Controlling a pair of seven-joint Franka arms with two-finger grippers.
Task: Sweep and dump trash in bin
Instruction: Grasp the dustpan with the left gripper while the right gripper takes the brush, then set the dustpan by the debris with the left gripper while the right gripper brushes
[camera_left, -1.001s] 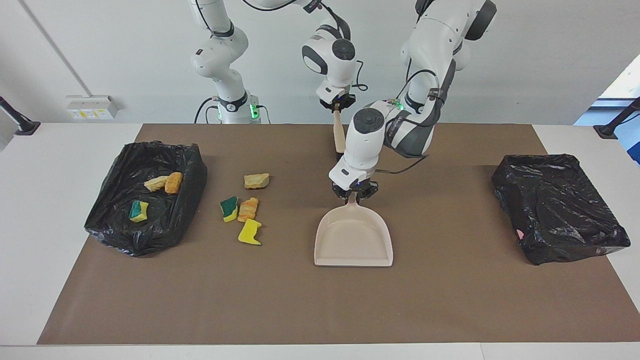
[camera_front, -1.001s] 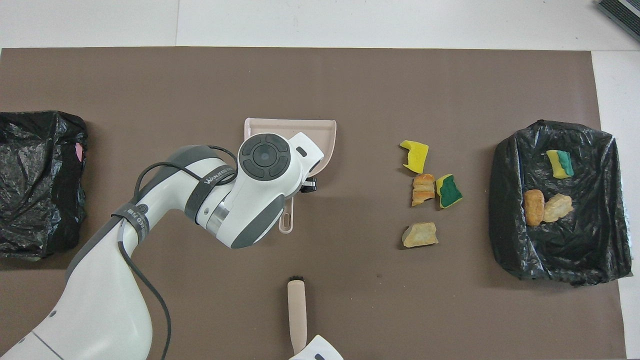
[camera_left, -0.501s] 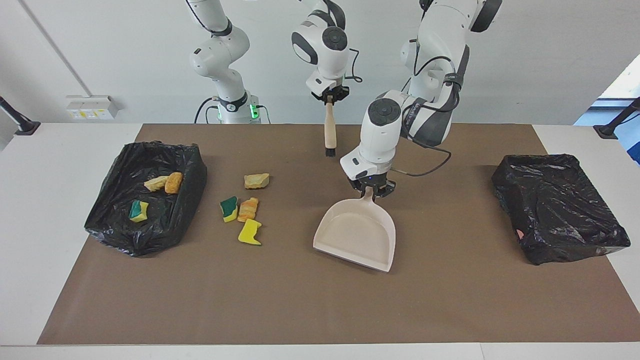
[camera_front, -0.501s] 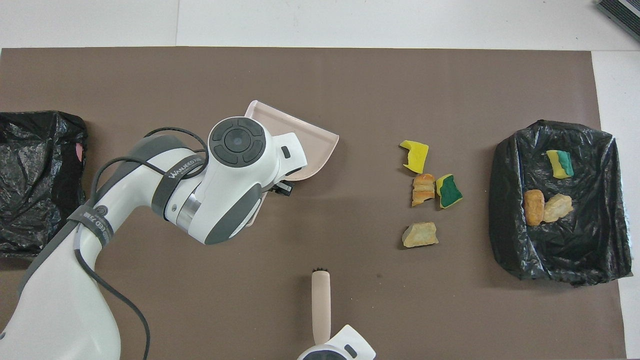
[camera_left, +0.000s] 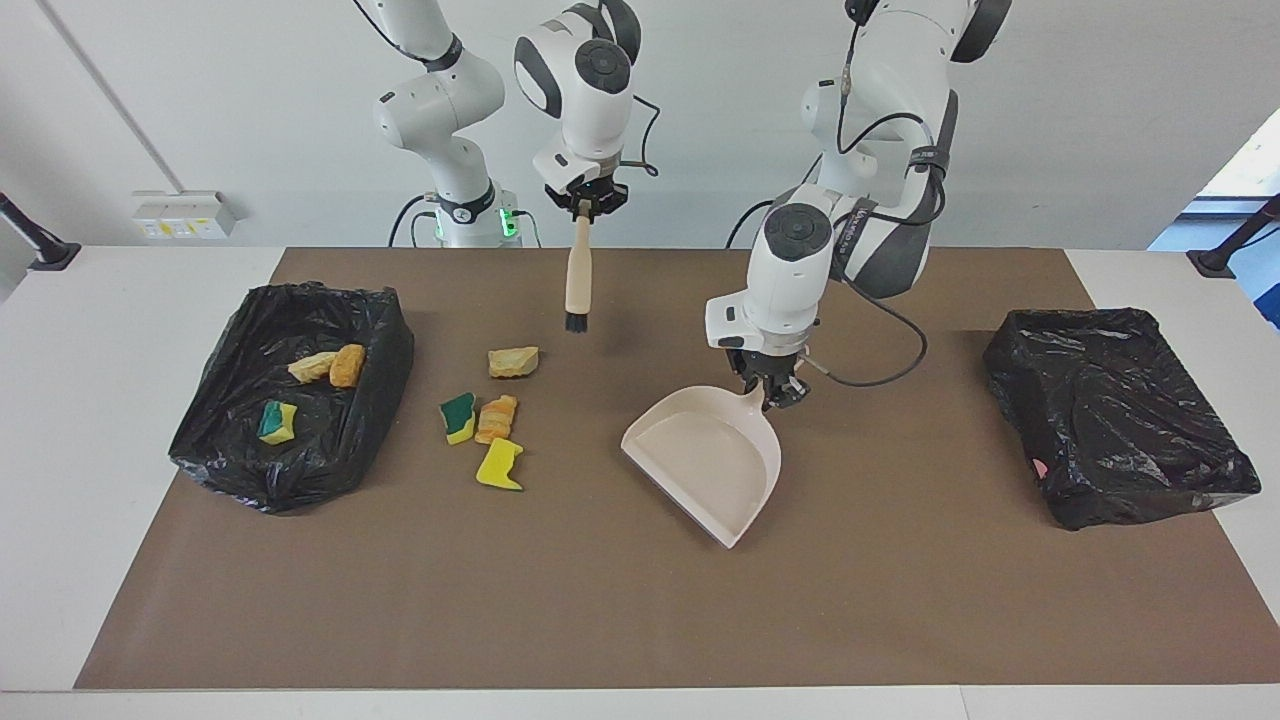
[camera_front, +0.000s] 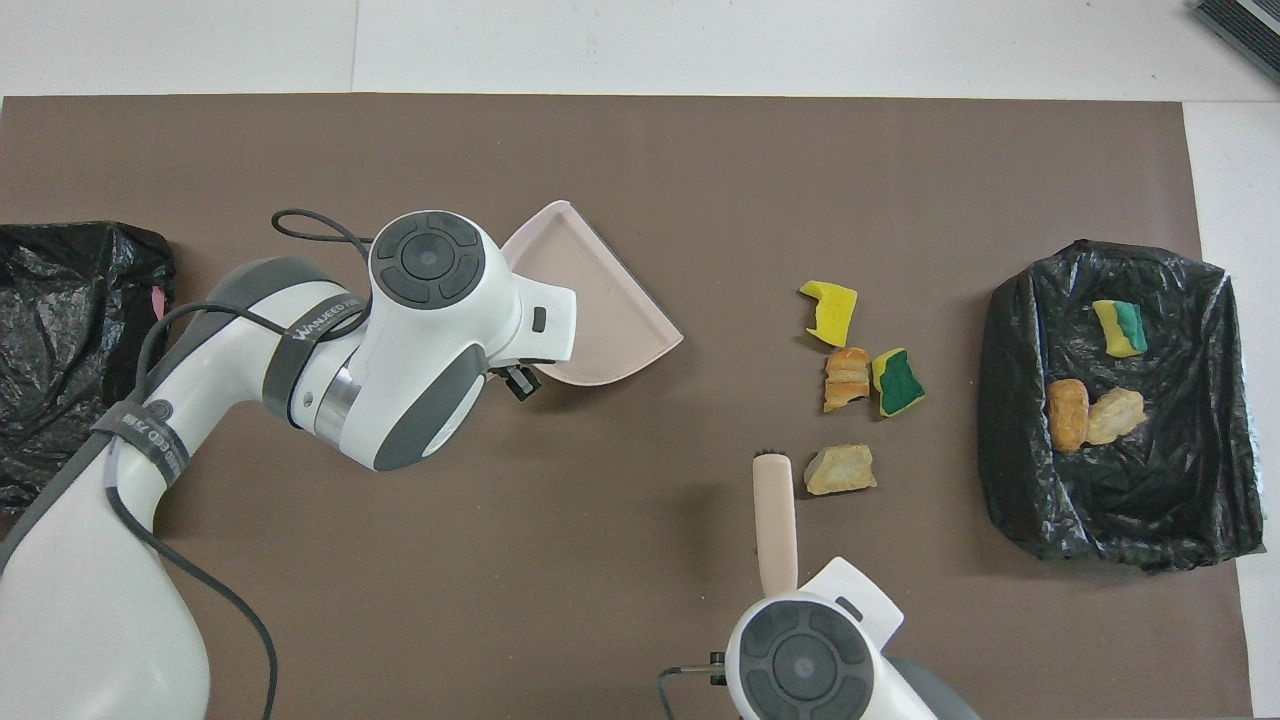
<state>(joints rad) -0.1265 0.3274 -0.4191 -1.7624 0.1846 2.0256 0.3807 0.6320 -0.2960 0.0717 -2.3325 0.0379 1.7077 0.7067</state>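
- Beige plastic dominates the brown mat: the left gripper (camera_left: 779, 392) pinches the handle of the dustpan (camera_left: 705, 462), whose far corner dips toward the mat below the fingers.
- Wooden-handled brush (camera_left: 576, 277) hangs bristles-down from the right gripper (camera_left: 585, 203), whose fingers are pressed tight on the handle's top; its bristles hover clear of the mat, just beside an orange-tan lump (camera_left: 513, 361).
- Four scraps of the trash (camera_left: 482, 417) lie loose on the mat, below and outward of the brush, between it and the black-lined bin (camera_left: 385, 345) at the right arm's end.
- Three more pieces already sit inside that bin.
- A second bag-lined bin (camera_left: 1120, 420) stands at the left arm's end, well apart from the dustpan.
- Risk, in my judgement: the dustpan's mouth faces toward the scraps' side, but a sweep made too hard would scatter them across the mat; a tilted lip could also let pieces slide underneath.
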